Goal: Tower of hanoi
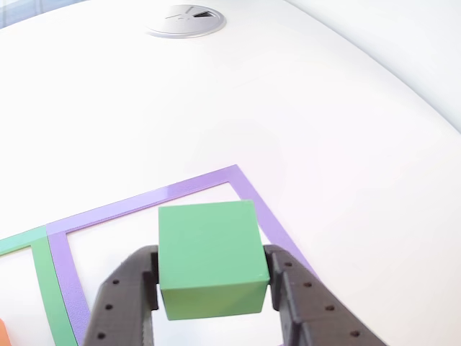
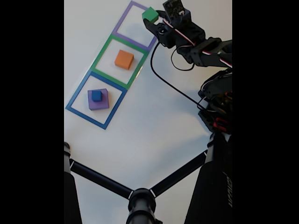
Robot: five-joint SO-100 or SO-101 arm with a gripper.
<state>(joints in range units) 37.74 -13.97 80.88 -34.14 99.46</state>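
Clamping green block [image 1: 209, 256], pincer [image 1: 212, 288] over purple tape square [image 1: 180, 189]; glossy white table [image 1: 324, 108].

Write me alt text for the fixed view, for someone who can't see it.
The arm's gripper holds a green block over the corner of the purple tape square at the top of a white table. An orange block sits in the green tape square, and a small blue cube rests on a flat purple block in the blue tape square.
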